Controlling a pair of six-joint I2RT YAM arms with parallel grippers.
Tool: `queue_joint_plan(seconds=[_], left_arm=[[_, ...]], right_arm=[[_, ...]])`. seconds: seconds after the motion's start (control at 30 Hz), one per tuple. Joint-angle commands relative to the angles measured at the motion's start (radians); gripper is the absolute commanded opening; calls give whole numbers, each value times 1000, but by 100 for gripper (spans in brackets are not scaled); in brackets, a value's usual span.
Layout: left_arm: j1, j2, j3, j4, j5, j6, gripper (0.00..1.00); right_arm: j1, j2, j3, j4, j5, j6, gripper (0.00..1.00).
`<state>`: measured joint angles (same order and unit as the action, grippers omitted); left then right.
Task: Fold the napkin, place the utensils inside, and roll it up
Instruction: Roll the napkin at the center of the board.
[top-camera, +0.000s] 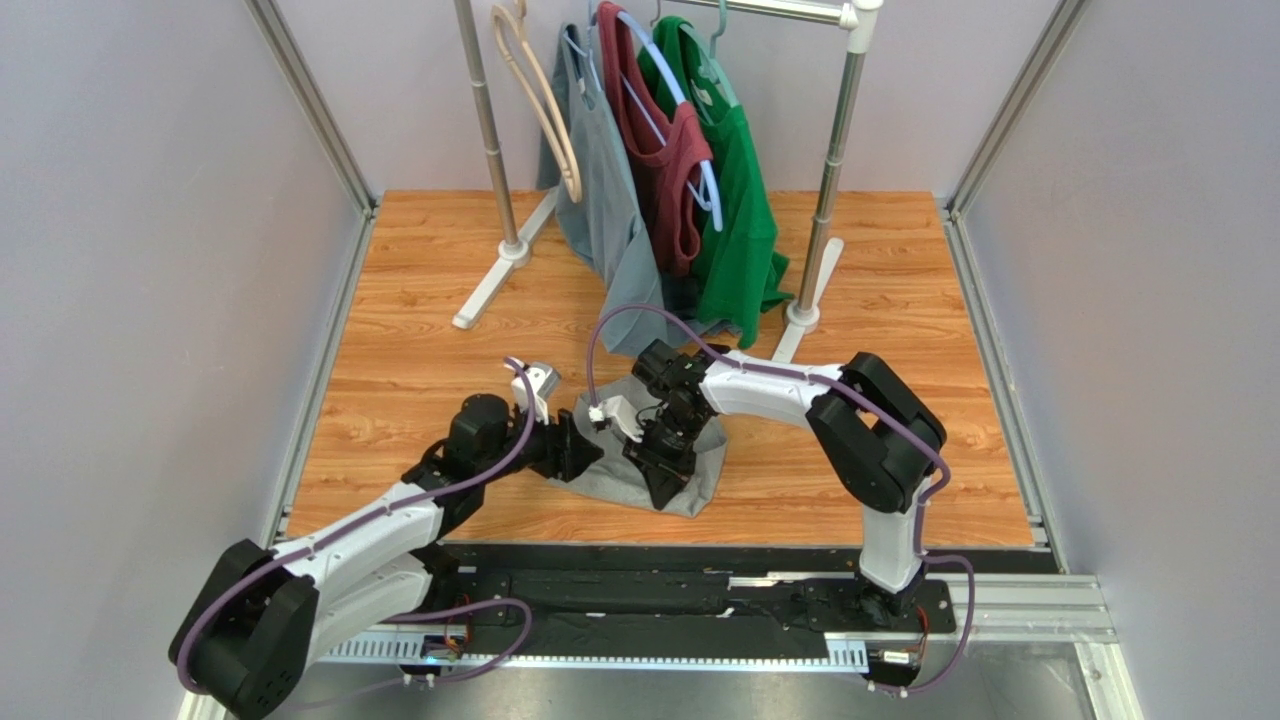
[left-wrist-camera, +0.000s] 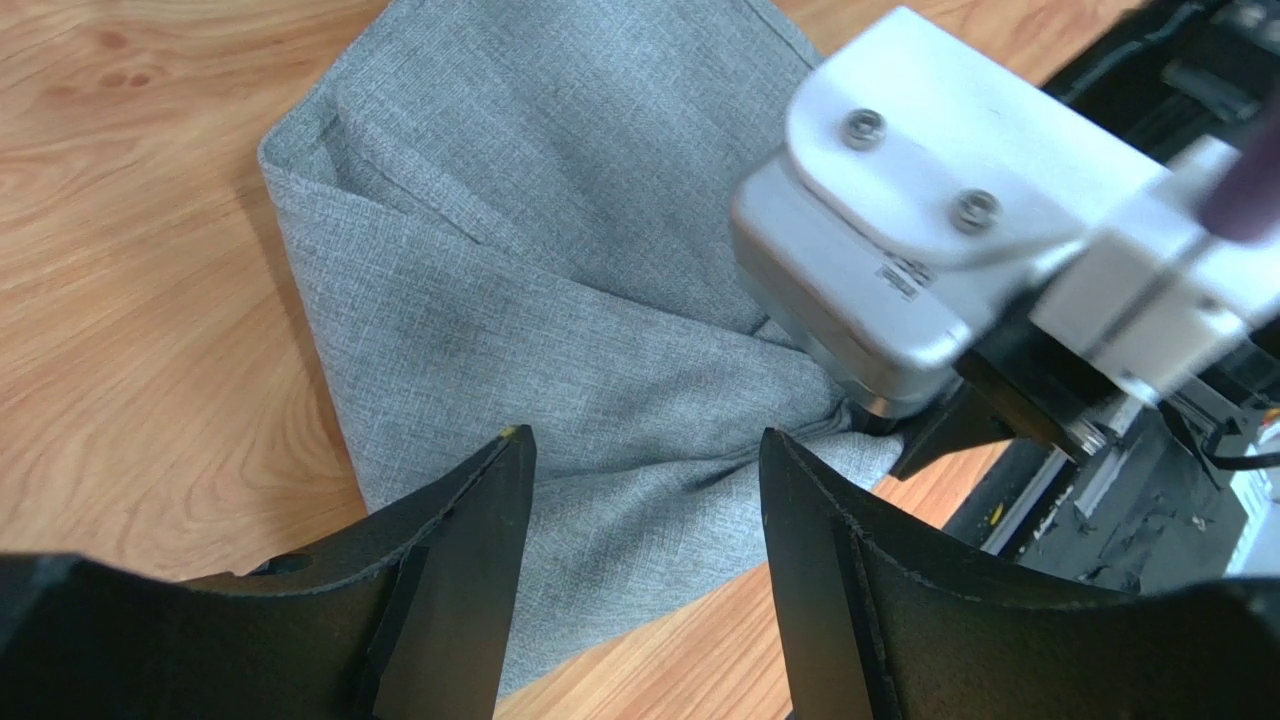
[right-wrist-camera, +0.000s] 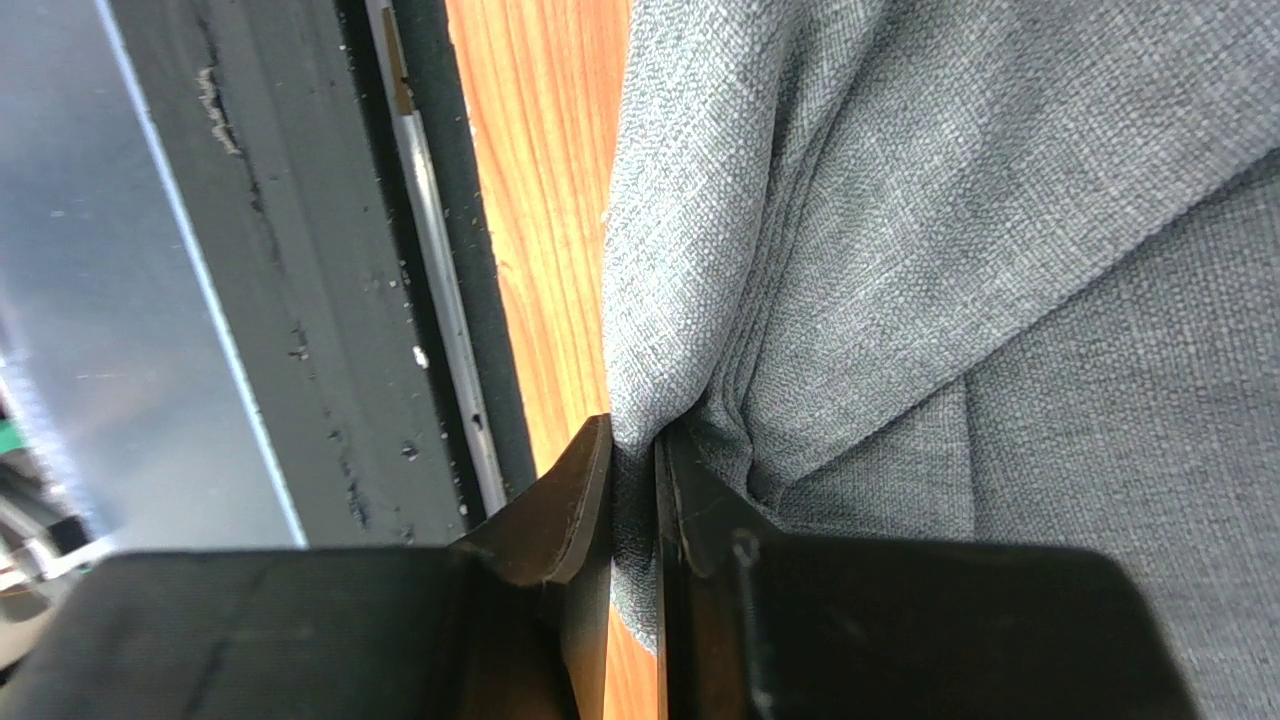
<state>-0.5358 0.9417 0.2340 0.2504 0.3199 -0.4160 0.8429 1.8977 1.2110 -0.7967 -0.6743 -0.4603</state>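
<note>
While right jaws pinch napkin fold, left jaws hang open above it; small printed label unreadable.

1 napkin, 3 shirts, 1 rack

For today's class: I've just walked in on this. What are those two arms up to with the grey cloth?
Two robot arms are working on a grey napkin that lies rumpled and loosely folded over itself on the wooden table. The right gripper is shut on a bunched fold near the table's front edge. The left gripper is open just above the cloth and holds nothing. The napkin is not rolled, and no fork shows in any view.
</note>
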Motion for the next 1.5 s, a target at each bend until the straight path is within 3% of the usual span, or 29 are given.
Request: queue_joint_plan(seconds=[0.0, 0.17, 0.37, 0.6, 0.77, 1.23, 1.47], left_arm=[[-16, -1, 24, 96, 15, 34, 65], [-26, -69, 7, -14, -174, 16, 65], [-39, -58, -4, 81, -12, 54, 65], [-187, 126, 74, 138, 71, 174, 63], [-214, 236, 145, 162, 149, 232, 63], [-279, 505, 228, 220, 103, 273, 61], [-291, 577, 194, 270, 96, 186, 47]], right_arm=[[-27, 38, 9, -96, -54, 31, 0], [-48, 46, 13, -108, -91, 58, 0], [-90, 72, 15, -125, -160, 69, 0], [-134, 103, 24, -128, -249, 60, 0], [-160, 123, 36, -147, -280, 49, 0], [-183, 136, 45, -159, -269, 54, 0], [-192, 124, 30, -138, -222, 92, 0]])
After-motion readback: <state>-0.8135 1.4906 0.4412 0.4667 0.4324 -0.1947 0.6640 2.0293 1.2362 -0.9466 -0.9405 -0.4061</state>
